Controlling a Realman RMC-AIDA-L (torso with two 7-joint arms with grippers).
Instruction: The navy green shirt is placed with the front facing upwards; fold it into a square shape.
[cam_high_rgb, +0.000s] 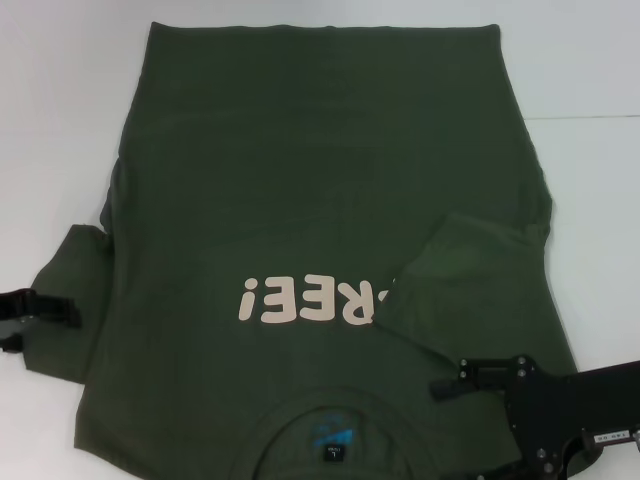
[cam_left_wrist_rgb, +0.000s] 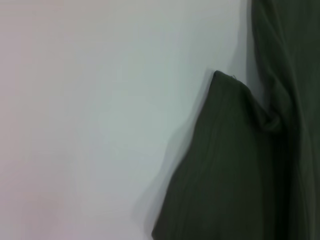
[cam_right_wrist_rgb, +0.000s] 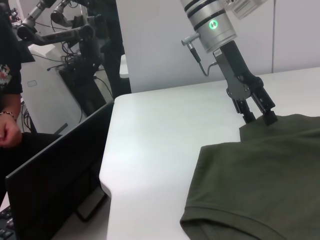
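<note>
The navy green shirt (cam_high_rgb: 300, 170) lies flat on the white table (cam_high_rgb: 600, 200), front up, with its collar nearest me and the pale "FREE!" print (cam_high_rgb: 310, 300) upside down. One sleeve (cam_high_rgb: 470, 270) is folded in over the chest. The other sleeve (cam_high_rgb: 65, 300) still sticks out sideways. My left gripper (cam_high_rgb: 25, 322) stands open at that sleeve's outer edge; in the right wrist view the left gripper (cam_right_wrist_rgb: 259, 117) has its fingertips touching the cloth (cam_right_wrist_rgb: 260, 175). My right gripper (cam_high_rgb: 460, 425) hovers open over the shirt's shoulder near the collar. The left wrist view shows the sleeve (cam_left_wrist_rgb: 235, 175), the shirt's side and bare table.
In the right wrist view the table's rounded edge (cam_right_wrist_rgb: 107, 175) drops off towards a black monitor (cam_right_wrist_rgb: 55, 165). A person's arm (cam_right_wrist_rgb: 7, 100) and other robot arms (cam_right_wrist_rgb: 60, 30) are behind it. Bare white table lies on both sides of the shirt.
</note>
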